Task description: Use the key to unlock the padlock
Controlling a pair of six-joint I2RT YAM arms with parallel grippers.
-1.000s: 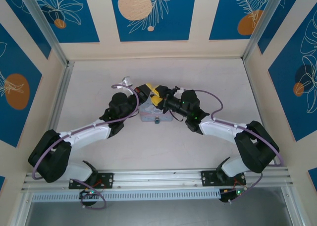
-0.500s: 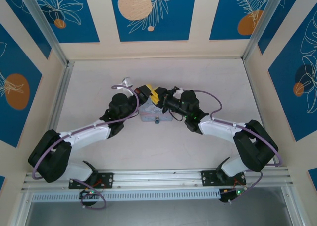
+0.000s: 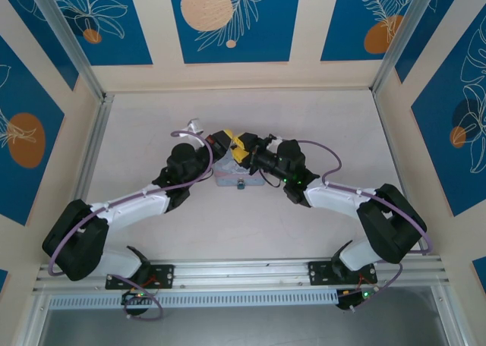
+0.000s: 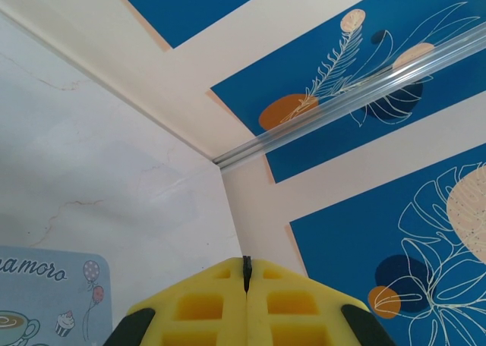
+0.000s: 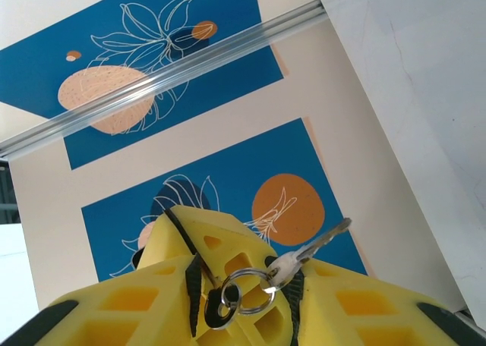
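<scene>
Key is pinched in the left end effector; left end effector is pressed together near the blue tin.

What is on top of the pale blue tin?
The left gripper and right gripper meet above the far half of the tin, the left one pinching the key. They hide its top there; neither touches it. The padlock at the near edge shows.

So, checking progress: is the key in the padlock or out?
Out. The key sits in the left gripper, its blade pointing into open air.
</scene>
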